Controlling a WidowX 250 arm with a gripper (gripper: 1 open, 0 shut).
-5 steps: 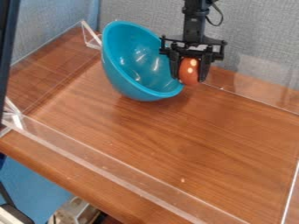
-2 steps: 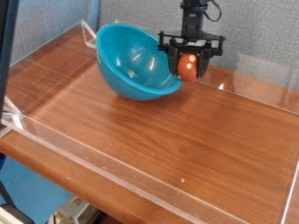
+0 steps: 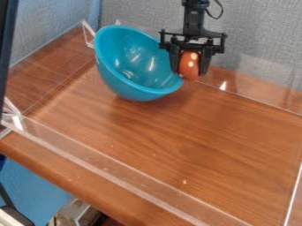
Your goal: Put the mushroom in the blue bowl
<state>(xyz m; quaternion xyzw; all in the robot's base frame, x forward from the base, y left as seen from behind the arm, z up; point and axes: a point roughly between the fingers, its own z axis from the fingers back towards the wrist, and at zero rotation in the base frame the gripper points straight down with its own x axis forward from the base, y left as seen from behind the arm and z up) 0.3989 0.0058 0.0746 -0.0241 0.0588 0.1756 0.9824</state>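
Note:
The blue bowl [image 3: 138,62] sits tilted on the wooden table at the back, its opening facing up and toward the right. Just to its right, my gripper [image 3: 192,64] points straight down from the black arm and is shut on the mushroom [image 3: 190,67], whose reddish-orange cap shows between the black fingers. The mushroom hangs close beside the bowl's right rim, a little above the table.
A low clear plastic wall [image 3: 88,169] runs around the wooden table [image 3: 165,132]. A grey backdrop stands behind the arm. The table's front edge drops off at the lower left.
The gripper with the mushroom has stayed almost in place, lifting only slightly. The bowl has shifted a little to the left in the picture.

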